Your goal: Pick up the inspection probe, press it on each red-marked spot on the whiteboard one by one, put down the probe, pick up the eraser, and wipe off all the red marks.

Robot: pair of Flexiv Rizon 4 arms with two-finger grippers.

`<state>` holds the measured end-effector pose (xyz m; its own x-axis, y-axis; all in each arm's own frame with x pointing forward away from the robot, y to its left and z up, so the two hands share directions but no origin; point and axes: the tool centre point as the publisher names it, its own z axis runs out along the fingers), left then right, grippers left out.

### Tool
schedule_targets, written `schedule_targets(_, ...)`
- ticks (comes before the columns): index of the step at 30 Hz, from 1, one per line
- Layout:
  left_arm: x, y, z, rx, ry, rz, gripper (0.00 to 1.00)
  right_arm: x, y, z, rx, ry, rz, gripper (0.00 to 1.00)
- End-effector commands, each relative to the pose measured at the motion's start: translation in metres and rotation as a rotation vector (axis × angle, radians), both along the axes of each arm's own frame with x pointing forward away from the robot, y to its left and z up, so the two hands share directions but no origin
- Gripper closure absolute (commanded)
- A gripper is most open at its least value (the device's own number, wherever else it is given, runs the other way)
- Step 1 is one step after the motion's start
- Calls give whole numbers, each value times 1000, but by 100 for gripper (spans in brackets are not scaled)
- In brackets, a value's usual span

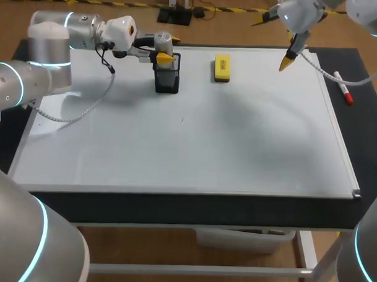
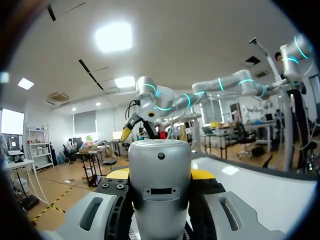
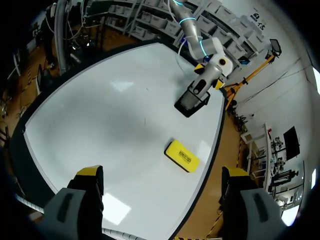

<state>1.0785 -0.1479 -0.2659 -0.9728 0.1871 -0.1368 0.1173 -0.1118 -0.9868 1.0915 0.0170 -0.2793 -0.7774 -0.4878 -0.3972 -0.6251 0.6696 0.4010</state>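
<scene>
A: Where's the probe?
B: Upright at the holder, between the left jaws; pinched or not, I cannot tell. Right jaws spread, well away.
A: Keep it vertical through the holder's mouth.

Both arms were built of rounded, matte silver-grey links, with a glowing cyan ring at each joint. The left arm ended in a white wrist housing with a dark round port. A thin cable, black near the wrist, looped from it to the forearm, and a black plate bore socket screws. The right arm trailed a pale grey cable. Its jaws had two grey fingers, each with a recessed slot and a bright yellow tip.
</scene>
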Motion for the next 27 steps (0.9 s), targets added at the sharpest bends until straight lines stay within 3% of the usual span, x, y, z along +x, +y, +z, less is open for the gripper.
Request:
schedule_targets(1,6,0,-5,-7,2,-16,100,0,0,1,-4,0,2,0)
schedule_targets(9,6,1,-7,-8,0,-14,100,0,0,1,-4,0,2,0)
schedule_targets(10,6,1,-7,-9,4,-13,82,0,0,1,-4,0,2,0)
schedule_targets(11,6,1,-7,-7,8,-12,26,0,0,1,-4,0,2,0)
schedule_targets(12,6,1,-7,-6,9,-6,0,0,0,1,-4,0,2,0)
schedule_targets(19,7,5,-3,17,18,23,0,0,0,1,-4,0,2,0)
schedule_targets(26,9,17,-3,139,15,118,0,0,0,1,-4,0,2,0)
schedule_targets(27,9,19,-3,181,15,143,0,0,0,1,-4,0,2,0)
